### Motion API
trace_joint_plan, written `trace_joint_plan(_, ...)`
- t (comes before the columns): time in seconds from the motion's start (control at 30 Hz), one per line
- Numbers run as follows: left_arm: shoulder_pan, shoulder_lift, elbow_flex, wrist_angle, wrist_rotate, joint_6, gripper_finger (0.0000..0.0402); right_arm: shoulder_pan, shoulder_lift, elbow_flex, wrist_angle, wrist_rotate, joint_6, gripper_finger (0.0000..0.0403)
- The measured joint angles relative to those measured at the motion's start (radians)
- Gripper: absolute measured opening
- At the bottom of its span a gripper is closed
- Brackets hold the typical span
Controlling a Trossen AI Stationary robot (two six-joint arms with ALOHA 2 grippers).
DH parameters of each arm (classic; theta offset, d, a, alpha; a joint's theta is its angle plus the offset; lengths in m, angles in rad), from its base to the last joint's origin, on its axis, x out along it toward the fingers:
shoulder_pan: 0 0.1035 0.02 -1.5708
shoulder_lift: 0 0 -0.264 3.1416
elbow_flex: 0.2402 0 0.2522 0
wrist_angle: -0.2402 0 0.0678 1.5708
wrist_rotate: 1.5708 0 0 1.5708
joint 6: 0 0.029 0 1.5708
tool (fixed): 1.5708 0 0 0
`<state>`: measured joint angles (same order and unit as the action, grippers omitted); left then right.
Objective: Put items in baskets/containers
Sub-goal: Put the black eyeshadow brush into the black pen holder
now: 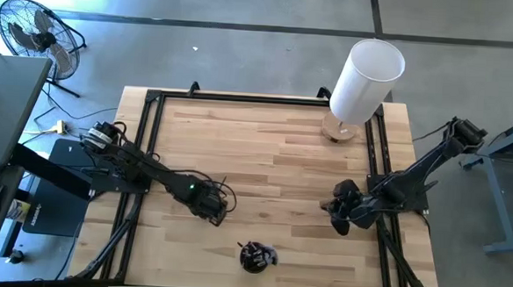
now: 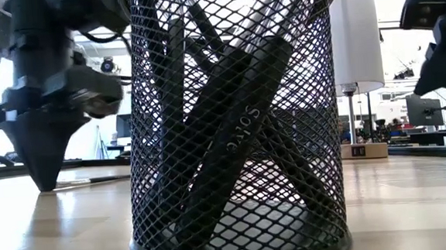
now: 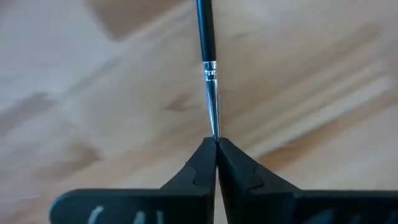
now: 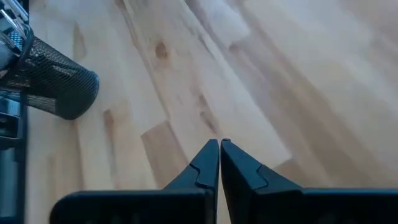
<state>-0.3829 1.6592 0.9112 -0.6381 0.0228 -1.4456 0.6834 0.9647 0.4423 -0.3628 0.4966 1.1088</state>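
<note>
A round black mesh cup [image 1: 252, 257] stands near the table's front edge with several dark brushes [image 2: 231, 132] leaning inside it. One thin brush [image 3: 206, 56], with a black handle and a silver ferrule, lies on the wood left of the cup. My left gripper [image 1: 211, 204] points down at the table, shut on that brush. My right gripper [image 1: 339, 214] hangs above the table's right side, shut with nothing between its fingers [image 4: 219, 144]. The cup also shows in the right wrist view [image 4: 59, 87]. My left gripper pinches the brush's narrow silver end [image 3: 214, 127] just past the ferrule, between its two fingertips. The fingers come from above, pointing down, and meet at the table top [image 2: 44, 182]. The rest of the brush lies flat on the wood, its handle [image 3: 204, 25] reaching away from the fingers.
A tall white cylinder [image 1: 365, 79] stands on a wooden base at the table's far right. A black frame [image 1: 146, 155] runs along the table's left, far and right edges. Bare wood [image 1: 273, 162] lies between the two arms.
</note>
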Motion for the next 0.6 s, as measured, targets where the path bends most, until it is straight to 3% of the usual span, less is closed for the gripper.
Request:
trace_joint_plan(0.27,0.096,-0.052,0.114,0.120,0.038,0.147,0.0002,-0.038,0.002,0.000,0.141,0.185,-0.180,0.0001)
trace_joint_plan(0.37,0.162,-0.053,0.199,0.132,0.058,0.226,0.0001,-0.071,0.002,0.016,0.205,0.169,-0.433,0.0003)
trace_joint_plan(0.47,0.226,-0.054,0.275,0.124,0.144,0.289,0.0001,-0.086,0.017,0.082,0.220,0.152,-0.682,0.0010)
trace_joint_plan(0.6,0.296,-0.023,0.358,0.160,0.241,0.334,0.0001,-0.094,0.083,0.207,0.169,0.239,-0.926,0.0027)
